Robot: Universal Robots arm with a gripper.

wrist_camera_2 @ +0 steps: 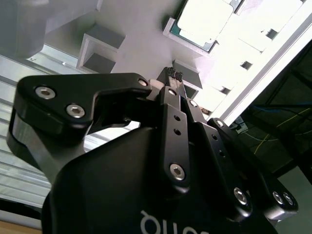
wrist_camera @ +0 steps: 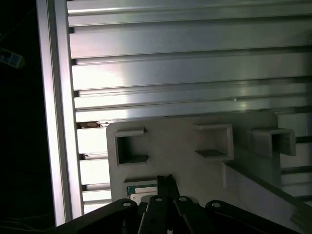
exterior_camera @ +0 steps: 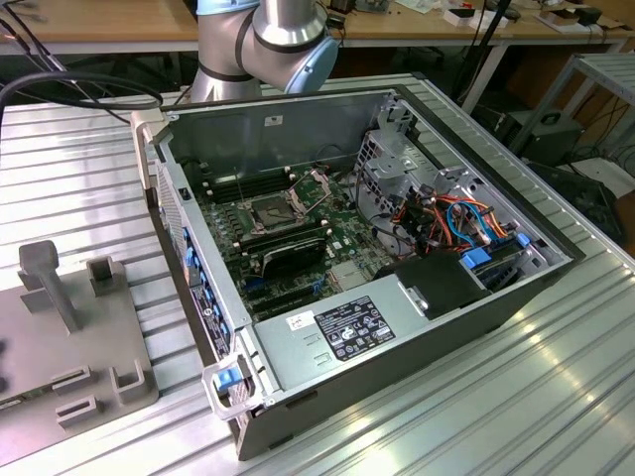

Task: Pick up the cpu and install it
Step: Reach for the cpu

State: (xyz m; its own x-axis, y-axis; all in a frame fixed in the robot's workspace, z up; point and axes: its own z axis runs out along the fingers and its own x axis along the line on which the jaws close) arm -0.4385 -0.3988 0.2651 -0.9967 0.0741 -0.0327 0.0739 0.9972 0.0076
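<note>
The cpu [wrist_camera_2: 202, 23] is a flat square chip with a pale top and a green edge. It lies in a recess of the grey fixture plate [wrist_camera_2: 141, 29]. In the second wrist view my gripper [wrist_camera_2: 174, 74] hangs above the plate a short way from the chip, its two black fingers pressed together with nothing between them. In the first wrist view the gripper [wrist_camera: 165, 178] covers part of the cpu [wrist_camera: 140, 188]. In the exterior view the motherboard's metal-framed socket [exterior_camera: 273, 211] sits inside the opened computer case [exterior_camera: 377, 327], its frame swung up.
The grey fixture plate [exterior_camera: 79, 327] with raised blocks and an upright post [exterior_camera: 50, 278] lies on the ribbed aluminium table [exterior_camera: 496, 397], at the exterior view's left of the case. Memory sticks, cables [exterior_camera: 456, 223] and a power supply [exterior_camera: 347, 332] crowd the case.
</note>
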